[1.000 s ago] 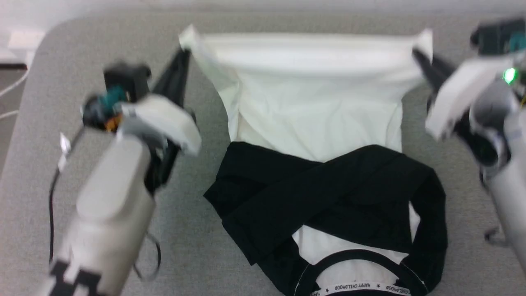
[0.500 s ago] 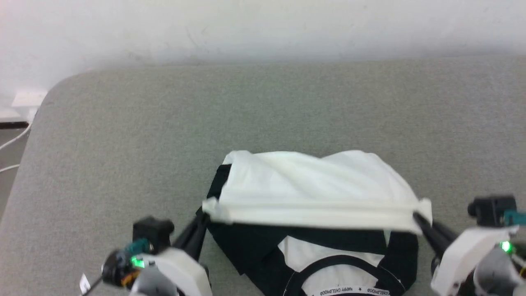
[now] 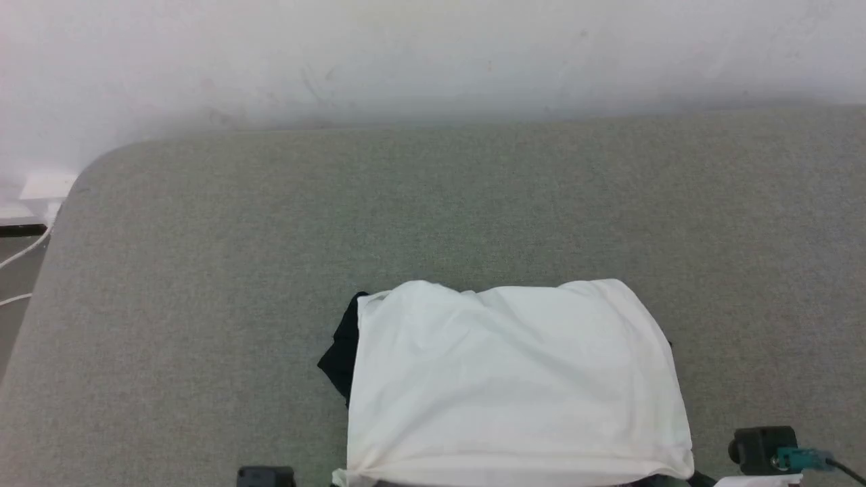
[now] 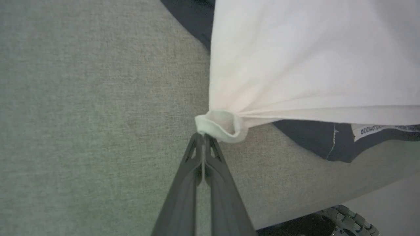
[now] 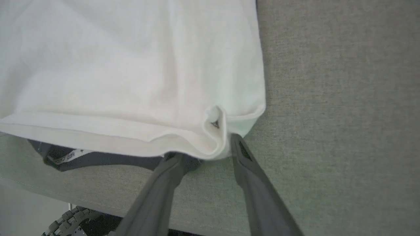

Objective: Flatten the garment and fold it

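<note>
Lying folded on the grey padded table (image 3: 270, 237), the shirt (image 3: 514, 379) sits at the near edge, close to the robot. Its white body is doubled over on top, so white cloth covers nearly all of it. A bit of black sleeve (image 3: 340, 352) pokes out along its left side in the head view. A pale wall (image 3: 406, 54) stands behind the table, and thin cables (image 3: 20, 250) lie off its left corner.

The left gripper (image 4: 204, 136) is clenched on the shirt's left hem corner. In the left wrist view its two dark fingers are pressed together, a small curl of white hem is bunched at their tips, and creases fan from that pinch into the cloth. Past the hem, toward the table's edge, the black neckline (image 4: 315, 141) and its white lettered label (image 4: 380, 128) show from underneath.

The right gripper (image 5: 202, 147) is released. In the right wrist view its fingers stand well apart, and the right hem corner, rolled into a small fold, lies on the table between their tips. One tip touches the corner's outer edge and the other meets the hem's lower edge, with no cloth pinched between them.
</note>
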